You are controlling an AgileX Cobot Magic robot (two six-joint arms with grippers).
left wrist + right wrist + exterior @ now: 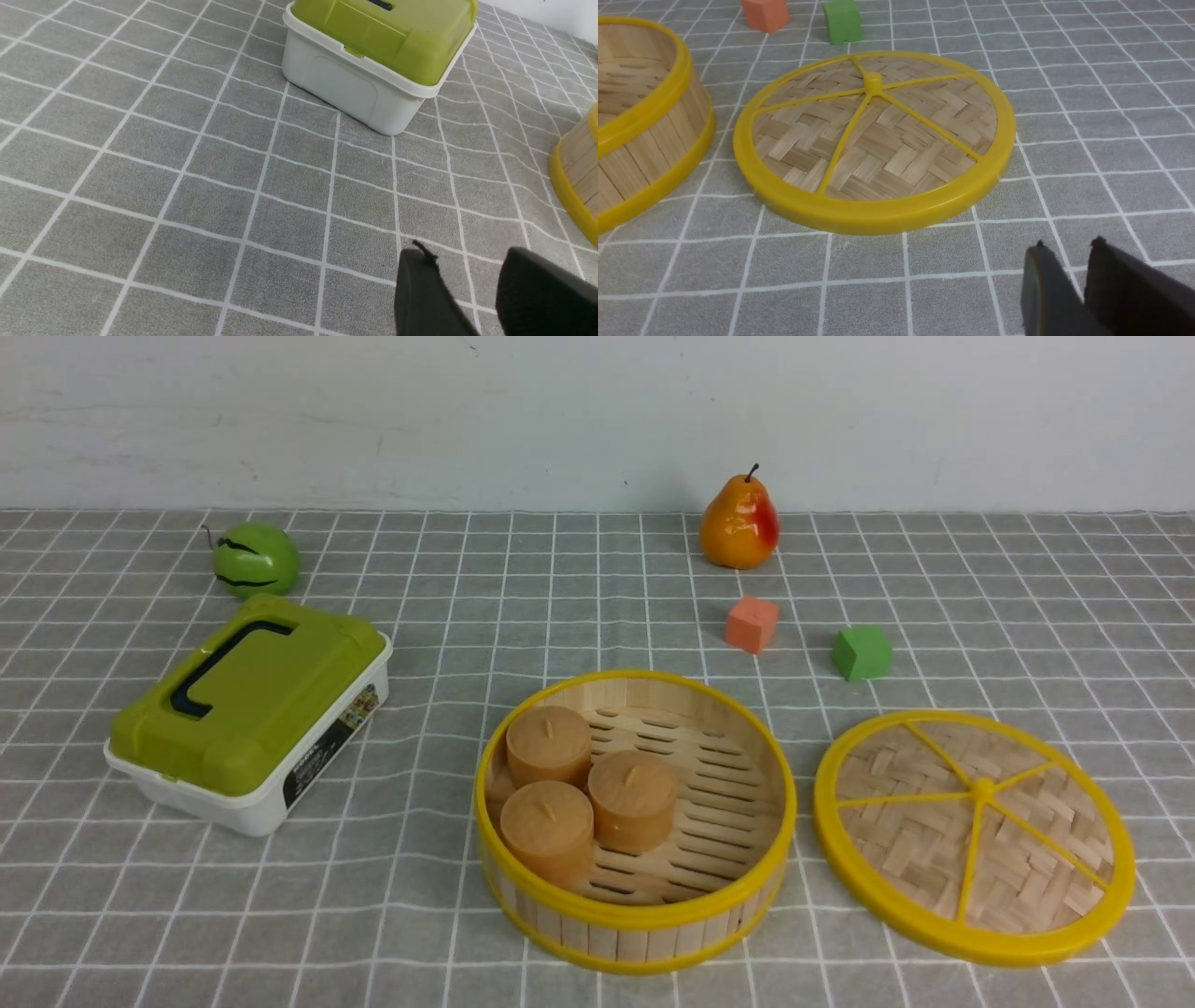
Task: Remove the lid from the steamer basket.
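Observation:
The lid (pixel 974 836), a woven bamboo disc with a yellow rim, spokes and centre knob, lies flat on the cloth to the right of the steamer basket (pixel 635 919) and apart from it. The basket stands uncovered with three tan round cakes (pixel 588 789) inside. The right wrist view shows the lid (pixel 878 140) beside the basket (pixel 654 135). My right gripper (pixel 1069 245) hangs over bare cloth short of the lid, its jaws partly open and empty. My left gripper (pixel 467 261) is open and empty over cloth, with the basket's wall (pixel 577 172) off to one side. Neither gripper shows in the front view.
A white box with an olive-green lid (pixel 247 709) stands at the left and shows in the left wrist view (pixel 373 56). A green striped watermelon sits behind it. A pear (pixel 739 523), an orange cube (pixel 752 623) and a green cube (pixel 861 652) lie beyond the basket and lid.

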